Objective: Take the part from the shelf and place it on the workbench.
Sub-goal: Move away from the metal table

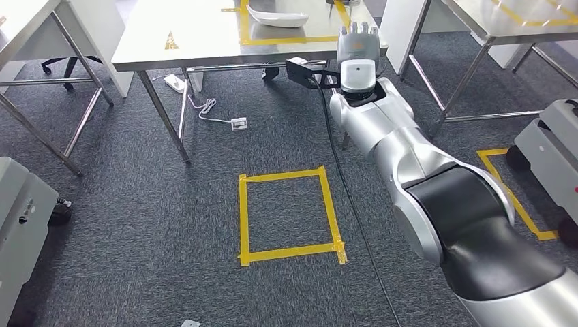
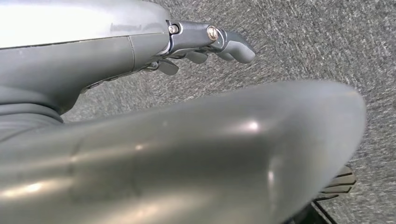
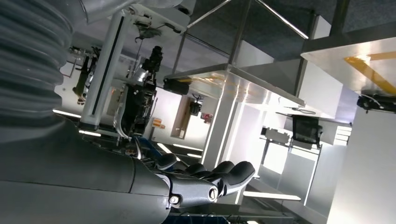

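Observation:
A white curved part (image 1: 277, 15) lies on the steel workbench (image 1: 204, 48), inside a yellow tape outline (image 1: 243, 27). My right arm reaches forward, and my right hand (image 1: 356, 42) is raised at the workbench's near right corner, to the right of the part and apart from it. Its fingers point upward and hold nothing. In the right wrist view the right hand (image 3: 205, 179) shows its dark fingers lying side by side, empty. My left hand (image 2: 205, 44) hangs over the grey carpet with loosely bent fingers and nothing in them.
A yellow tape square (image 1: 290, 214) marks the carpet ahead of me. A black cable (image 1: 344, 184) hangs from my right wrist, in front of the floor beside it. A white power strip (image 1: 175, 83) lies under the workbench. More steel tables stand at left (image 1: 27, 20) and right (image 1: 504, 20); grey units flank me (image 1: 20, 218), (image 1: 552, 150).

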`<state>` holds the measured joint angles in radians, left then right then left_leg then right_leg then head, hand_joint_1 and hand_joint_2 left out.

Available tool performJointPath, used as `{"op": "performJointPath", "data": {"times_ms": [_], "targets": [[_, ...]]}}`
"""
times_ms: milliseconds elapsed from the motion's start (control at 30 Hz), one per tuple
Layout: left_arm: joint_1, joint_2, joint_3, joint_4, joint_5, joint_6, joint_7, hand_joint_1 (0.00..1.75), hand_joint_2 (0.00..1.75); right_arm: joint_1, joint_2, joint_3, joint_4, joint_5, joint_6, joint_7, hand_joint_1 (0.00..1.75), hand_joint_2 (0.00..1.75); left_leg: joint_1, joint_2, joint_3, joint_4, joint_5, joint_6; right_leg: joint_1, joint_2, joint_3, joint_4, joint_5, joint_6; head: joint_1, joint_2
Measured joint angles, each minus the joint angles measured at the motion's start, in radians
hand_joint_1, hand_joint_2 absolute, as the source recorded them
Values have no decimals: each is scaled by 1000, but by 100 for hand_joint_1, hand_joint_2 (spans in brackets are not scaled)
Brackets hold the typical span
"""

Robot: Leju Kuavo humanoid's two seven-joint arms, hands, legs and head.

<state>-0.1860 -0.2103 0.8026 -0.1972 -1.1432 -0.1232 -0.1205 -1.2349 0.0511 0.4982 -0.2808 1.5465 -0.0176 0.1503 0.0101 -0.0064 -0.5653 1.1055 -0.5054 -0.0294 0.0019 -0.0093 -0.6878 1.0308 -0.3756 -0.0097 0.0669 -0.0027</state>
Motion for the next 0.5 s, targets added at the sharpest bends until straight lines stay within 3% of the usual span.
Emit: {"op": "performJointPath", "data": {"times_ms": [33, 67, 133, 200, 267, 333, 367, 467, 500], "targets": [[0, 0, 0, 0, 4, 0, 1, 0, 0, 7, -1, -6, 0, -10, -9, -9, 0, 175, -2, -1, 23, -38, -26, 9, 1, 0, -4, 3, 5, 6, 0, 0], [0, 0, 0, 0, 8, 0, 2, 0, 0, 19, -2, -13, 0, -22, -20, -18, 0, 175, -4, -1, 27, -55, -33, 21, 1, -1, -4, 3, 10, 11, 1, 0], [1, -1, 1, 0, 16, 0, 4, 0, 0, 56, -1, -33, 0, -51, -44, -40, 0, 175, -2, 2, 22, -56, -22, 41, -1, 0, -7, 9, 8, 24, 1, 0], [2, -1, 1, -1, 24, 0, 5, 0, 0, 107, 0, -57, 0, -79, -70, -58, 0, 175, 1, 3, 14, -59, -5, 54, -5, 2, -33, 75, -45, 36, 2, 0], [7, -1, 1, -1, 32, 0, 6, 0, 0, 170, 5, -80, 1, -97, -93, -69, 0, 175, 2, 3, -3, -59, 10, 57, -9, 3, -77, 201, -123, 45, 4, 0], [14, -1, 1, -1, 40, 0, 6, 0, 0, 240, 12, -99, 4, -115, -108, -77, 0, 175, 2, 2, -18, -57, 20, 56, -11, 4, -89, 272, -155, 47, 4, 0], [17, 0, 2, -1, 45, 0, 5, 0, 0, 275, 16, -108, 5, -128, -111, -81, 0, 175, 2, 2, -23, -56, 24, 54, -12, 4, -66, 253, -145, 45, 4, 0], [23, 0, 4, -1, 60, 0, 2, 0, 0, 372, 26, -137, 6, -182, -120, -82, 0, 175, 1, 2, -28, -57, 31, 46, -8, 3, 60, 60, -92, 33, 3, 0], [25, 0, 5, -1, 65, 0, 1, 0, 0, 404, 29, -147, 6, -201, -126, -80, 0, 175, 0, 2, -29, -57, 32, 41, -6, 3, 84, 17, -86, 28, 3, 0]]}}
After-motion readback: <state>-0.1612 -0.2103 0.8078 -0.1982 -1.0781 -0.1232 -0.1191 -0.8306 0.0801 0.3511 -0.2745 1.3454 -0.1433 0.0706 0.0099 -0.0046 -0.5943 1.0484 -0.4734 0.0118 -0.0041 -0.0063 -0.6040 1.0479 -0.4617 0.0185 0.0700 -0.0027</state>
